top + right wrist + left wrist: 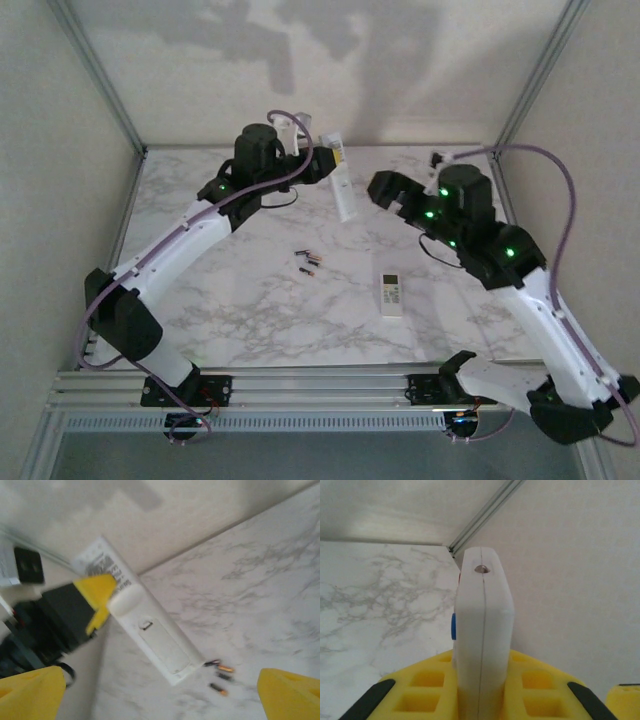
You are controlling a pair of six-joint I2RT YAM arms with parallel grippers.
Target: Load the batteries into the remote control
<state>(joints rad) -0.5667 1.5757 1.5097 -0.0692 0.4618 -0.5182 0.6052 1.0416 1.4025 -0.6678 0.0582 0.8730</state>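
My left gripper [322, 160] is shut on one end of a long white remote [345, 197] and holds it above the back of the table. In the left wrist view the remote [482, 625] stands edge-on between the yellow fingers [427, 685]. My right gripper [384, 190] hangs open just right of that remote, apart from it. The right wrist view shows the remote's back [160, 640] with its battery cover shut, and my right gripper [160, 700] wide open. Several small dark batteries [308, 264] with orange ends lie loose on the marble; they also show as batteries [220, 676] past the remote's free end.
A second, shorter white remote [392, 294] lies face up on the marble table [250, 310], right of the batteries. Aluminium frame posts [95, 70] and white walls close in the back and sides. Cables loop from both arms.
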